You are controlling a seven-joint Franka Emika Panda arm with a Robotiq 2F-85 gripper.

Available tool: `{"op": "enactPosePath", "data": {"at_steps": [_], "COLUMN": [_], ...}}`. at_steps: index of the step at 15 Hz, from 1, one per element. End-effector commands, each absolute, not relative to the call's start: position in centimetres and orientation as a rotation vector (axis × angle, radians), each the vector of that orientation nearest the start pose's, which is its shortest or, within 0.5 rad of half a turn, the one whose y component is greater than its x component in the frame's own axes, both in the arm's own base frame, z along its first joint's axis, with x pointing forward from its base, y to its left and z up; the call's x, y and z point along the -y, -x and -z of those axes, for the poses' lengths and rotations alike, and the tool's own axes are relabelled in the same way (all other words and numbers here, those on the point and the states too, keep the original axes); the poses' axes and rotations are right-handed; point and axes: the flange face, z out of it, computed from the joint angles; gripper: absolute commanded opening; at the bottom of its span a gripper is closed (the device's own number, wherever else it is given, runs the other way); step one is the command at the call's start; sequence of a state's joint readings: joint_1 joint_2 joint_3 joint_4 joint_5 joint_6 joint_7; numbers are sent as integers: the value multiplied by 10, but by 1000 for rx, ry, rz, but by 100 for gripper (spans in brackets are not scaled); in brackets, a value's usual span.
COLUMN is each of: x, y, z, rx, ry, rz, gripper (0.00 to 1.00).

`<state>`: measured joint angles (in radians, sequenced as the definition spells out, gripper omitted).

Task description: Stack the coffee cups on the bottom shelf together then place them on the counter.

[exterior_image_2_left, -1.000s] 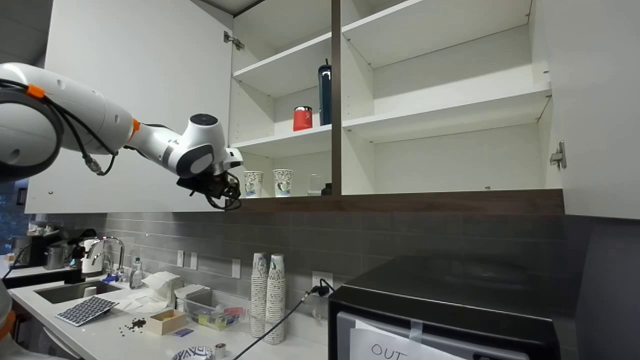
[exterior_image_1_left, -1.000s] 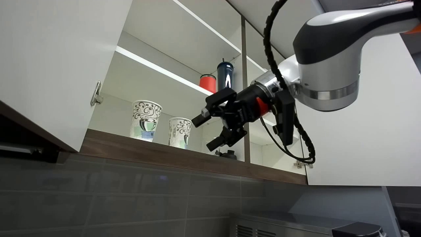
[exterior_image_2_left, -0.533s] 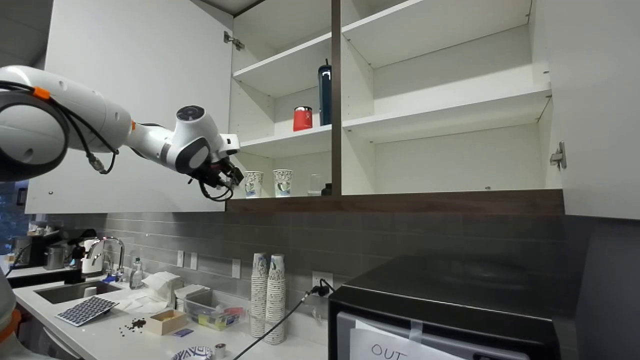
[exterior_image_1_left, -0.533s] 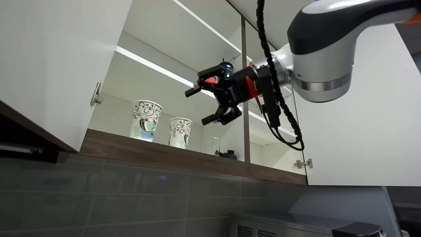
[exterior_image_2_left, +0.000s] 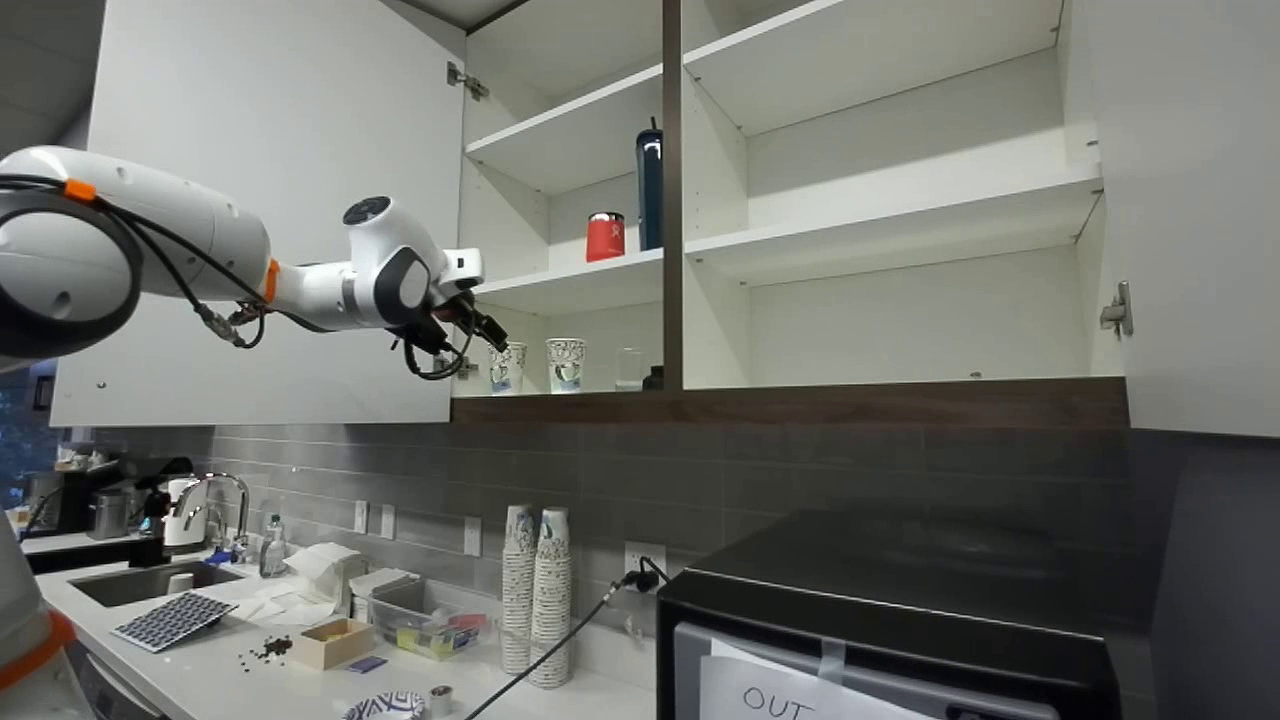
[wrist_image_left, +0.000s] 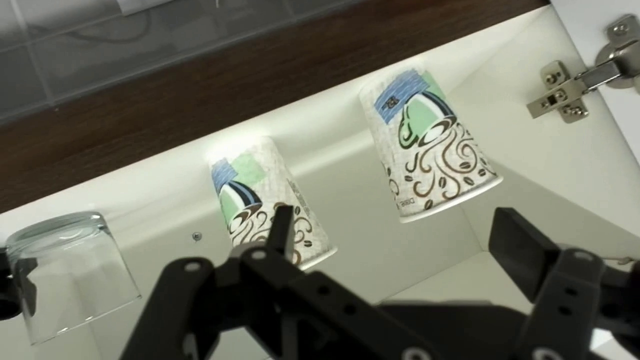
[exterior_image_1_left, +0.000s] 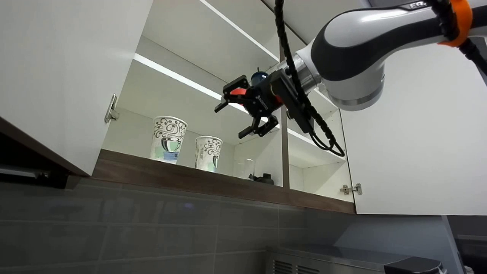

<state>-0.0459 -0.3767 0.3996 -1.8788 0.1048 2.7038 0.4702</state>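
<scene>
Wrist view, and the jaws hang wide apart, nothing between their pads [wrist_image_left: 520, 252] but air! Take the clear glass [wrist_image_left: 75, 280] as our marker: the near cup [wrist_image_left: 260, 192] stands closest to it, the far cup [wrist_image_left: 430, 150] beyond, both upright, apart and unstacked on the bottom shelf [wrist_image_left: 320, 120]. That far cup shows framed in the gap, so I'd call this the line-up for it. Square up first: one of the pads overlaps the near cup here, and a blind push could bump it toward the glass. Then a soft squeeze, high by the rim, since paper would probably dent, and the base must drop into its neighbour's mouth. Lift sparingly; the upper shelf [exterior_image_2_left: 580, 293] roofs glass and cups alike. Underfoot, a smooth-looking white board, dark brown at the front edge. Above the glass, in an exterior view, a red cup [exterior_image_2_left: 605, 237] and dark bottle [exterior_image_2_left: 651, 190]; below it, grey tiles [exterior_image_2_left: 780, 455], then the white desk [exterior_image_2_left: 250, 695], where the pair should finish, with tall cup stacks [exterior_image_2_left: 552, 610] and, on the glass's side away from both cups, a black microwave [exterior_image_2_left: 880, 600], apparently.
</scene>
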Motion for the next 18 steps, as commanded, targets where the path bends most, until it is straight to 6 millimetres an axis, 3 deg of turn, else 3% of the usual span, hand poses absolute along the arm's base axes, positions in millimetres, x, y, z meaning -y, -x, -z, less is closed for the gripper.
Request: {"op": "enactPosePath", "data": {"at_steps": [1, 4, 10, 18], "x": [-220, -224, -254, -275], "y": [-440, -448, -464, -485], "z": [-808, -815, -820, -833], "rx": [-189, -179, -130, -252], "ry": [2364, 2395, 2428, 2408], "rz": [1451, 1446, 1236, 1226], "gripper": [100, 100, 100, 100]}}
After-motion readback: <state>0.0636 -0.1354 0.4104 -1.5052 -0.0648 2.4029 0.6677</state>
